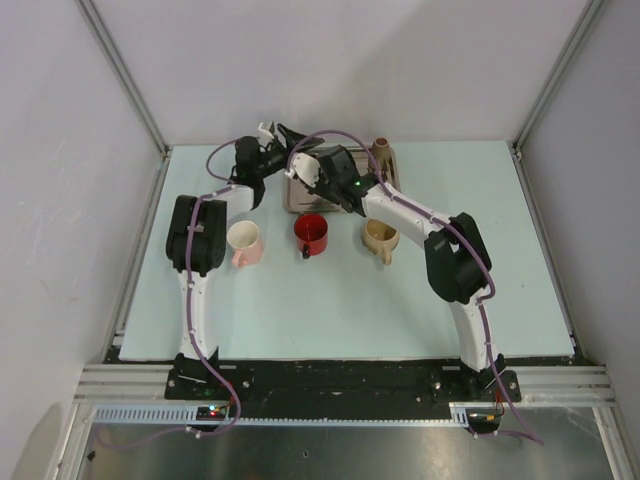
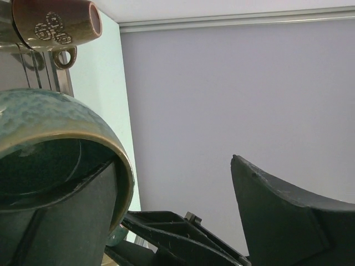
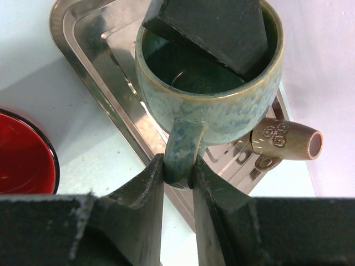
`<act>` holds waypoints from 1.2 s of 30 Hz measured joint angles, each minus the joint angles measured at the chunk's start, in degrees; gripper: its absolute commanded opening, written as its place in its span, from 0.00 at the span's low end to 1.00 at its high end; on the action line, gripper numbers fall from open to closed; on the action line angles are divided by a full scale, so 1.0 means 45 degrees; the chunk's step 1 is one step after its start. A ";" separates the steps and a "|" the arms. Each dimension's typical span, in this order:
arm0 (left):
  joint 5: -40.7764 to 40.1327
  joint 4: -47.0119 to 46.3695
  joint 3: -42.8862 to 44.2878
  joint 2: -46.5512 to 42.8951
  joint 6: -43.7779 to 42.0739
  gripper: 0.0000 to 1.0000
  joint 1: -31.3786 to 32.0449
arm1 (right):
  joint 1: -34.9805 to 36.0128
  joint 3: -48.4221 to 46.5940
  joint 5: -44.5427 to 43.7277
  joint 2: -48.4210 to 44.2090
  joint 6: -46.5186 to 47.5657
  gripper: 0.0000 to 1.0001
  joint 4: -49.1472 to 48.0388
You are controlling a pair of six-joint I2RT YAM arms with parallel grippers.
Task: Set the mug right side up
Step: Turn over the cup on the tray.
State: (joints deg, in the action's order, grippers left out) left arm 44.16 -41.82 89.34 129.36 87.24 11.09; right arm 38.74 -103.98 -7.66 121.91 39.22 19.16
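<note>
The blue-green glazed mug [image 3: 222, 111] hangs over the metal tray [image 3: 94, 44], its mouth turned toward the right wrist camera. My right gripper [image 3: 178, 166] is shut on the mug's handle [image 3: 180, 149]. My left gripper [image 2: 175, 166] is open: one finger [image 3: 205, 27] reaches inside the mug, the other finger [image 2: 288, 216] stands well outside the rim. In the left wrist view the mug [image 2: 50, 116] fills the left side. From the top camera both grippers, left [image 1: 285, 140] and right [image 1: 305, 172], meet over the tray and hide most of the mug.
A small brown patterned mug [image 3: 285, 141] stands upside down at the tray's far end. In front of the tray [image 1: 295, 203] stand a pink mug [image 1: 244, 240], a red mug [image 1: 311, 233] and a tan mug [image 1: 380, 238]. The back wall is close behind.
</note>
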 measured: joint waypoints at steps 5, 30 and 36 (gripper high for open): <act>0.0029 -0.0121 0.0000 0.0000 0.0083 0.99 -0.0087 | -0.0097 -0.0019 0.0044 0.0000 -0.0092 0.00 0.0083; 0.0131 -0.1428 -0.0622 -0.1656 0.0277 1.00 -0.1409 | -0.0821 -0.0175 -0.0204 -0.0005 -0.0865 0.00 0.0568; 0.0136 -0.1428 -0.0719 -0.1681 0.0214 1.00 -0.1535 | -0.1103 -0.0379 -0.0053 0.0039 -0.1175 0.00 0.0860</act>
State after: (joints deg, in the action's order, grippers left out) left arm 44.77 -48.25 86.11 121.80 88.20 4.19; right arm 33.78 -105.69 -7.90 122.08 33.93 23.03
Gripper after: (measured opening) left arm 0.995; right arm 0.274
